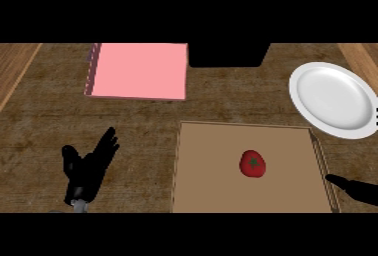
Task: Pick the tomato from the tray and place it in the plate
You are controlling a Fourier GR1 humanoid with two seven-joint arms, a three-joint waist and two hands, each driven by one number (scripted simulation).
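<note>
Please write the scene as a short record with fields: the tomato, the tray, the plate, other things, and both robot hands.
tomato: red, lies on the tray, untouched
tray: brown, flat, in front of the robot
plate: white, holds nothing, beyond the tray to the right
pink box: far left on the counter
left robot hand: open, fingers up, resting left of the tray
right robot hand: at the tray's right edge, mostly out of view

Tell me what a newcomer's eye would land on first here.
First the red tomato, alone on the brown tray at lower centre. Then the white plate at upper right and the pink box at upper left. The left hand rests open at lower left.
</note>
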